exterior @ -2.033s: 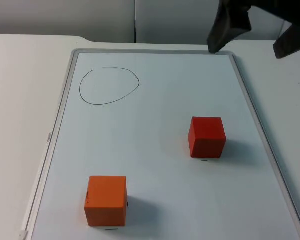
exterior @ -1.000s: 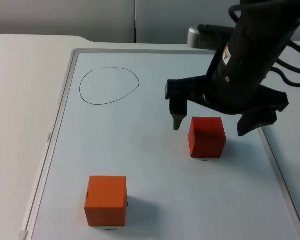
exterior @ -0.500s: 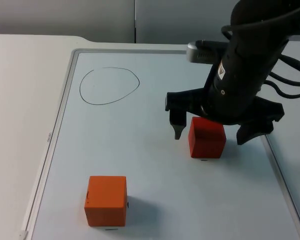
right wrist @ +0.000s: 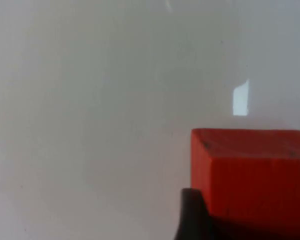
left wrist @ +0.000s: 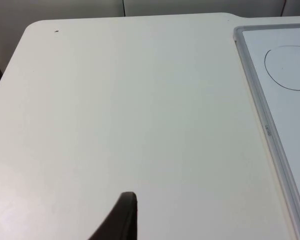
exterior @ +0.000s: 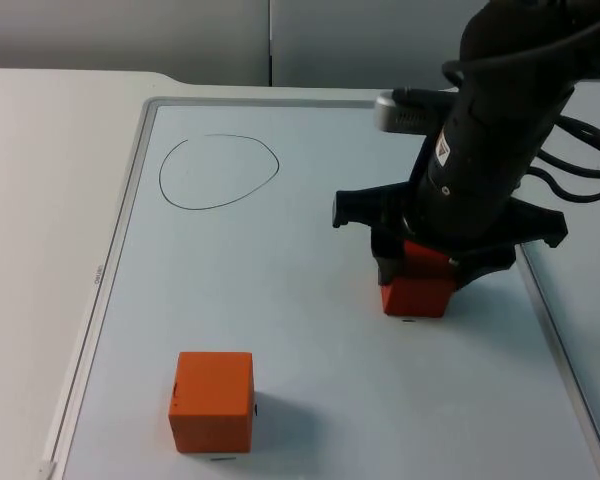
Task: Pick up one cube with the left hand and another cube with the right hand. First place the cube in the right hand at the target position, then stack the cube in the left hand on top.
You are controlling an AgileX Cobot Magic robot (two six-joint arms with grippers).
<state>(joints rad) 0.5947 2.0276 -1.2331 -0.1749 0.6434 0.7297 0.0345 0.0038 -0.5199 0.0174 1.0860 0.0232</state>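
A red cube (exterior: 417, 293) rests on the whiteboard (exterior: 115, 250) at its right side. My right gripper (exterior: 427, 268) has come down over it and is shut on the red cube, one finger pressed against each side. The right wrist view shows that cube (right wrist: 250, 175) with a black fingertip (right wrist: 192, 215) against its side. An orange cube (exterior: 213, 400) stands alone near the board's front left. The target is a hand-drawn circle (exterior: 219, 171) at the board's far left. My left gripper (left wrist: 122, 220) waits over bare table left of the board.
The whiteboard's grey frame (left wrist: 270, 135) runs beside the left arm, with the drawn circle (left wrist: 290, 75) just inside it. White table (exterior: 40, 200) surrounds the board. A grey partition wall (exterior: 180, 40) closes the far side.
The right arm came in from the upper right and lowered over the red cube with its fingers spread, then closed them onto the cube's sides. Both cubes stay where they were.
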